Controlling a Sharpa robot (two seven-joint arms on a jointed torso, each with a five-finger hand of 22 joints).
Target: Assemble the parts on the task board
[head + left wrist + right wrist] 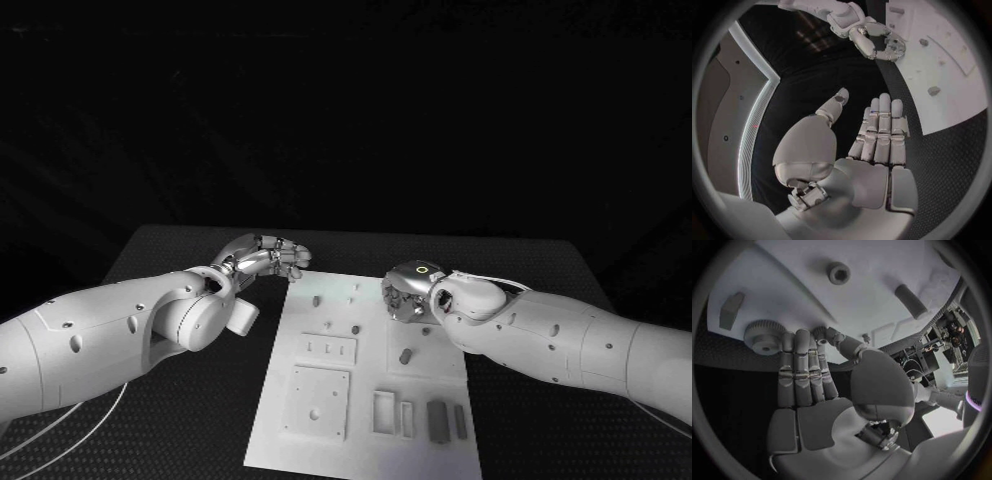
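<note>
Both robot hands are released and grasp nothing: the left robot hand hovers beside the white task board's far-left corner, the right robot hand above a toothed gear on the board.

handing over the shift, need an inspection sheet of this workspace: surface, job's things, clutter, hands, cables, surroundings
surface: black table, textured top, carrying the white task board in the middle.
job's things: grey parts on the board, among them a gear near the right hand's fingertips, a short cylinder and a round knob; flat rectangular pieces lie at the board's near end.
clutter: nothing seen.
hands: left hand beside the board's far left corner, empty, fingers straight in its wrist view; right hand over the board's far right part, empty, fingers extended.
cables: pale cables run under the left arm.
surroundings: dark beyond the table.
</note>
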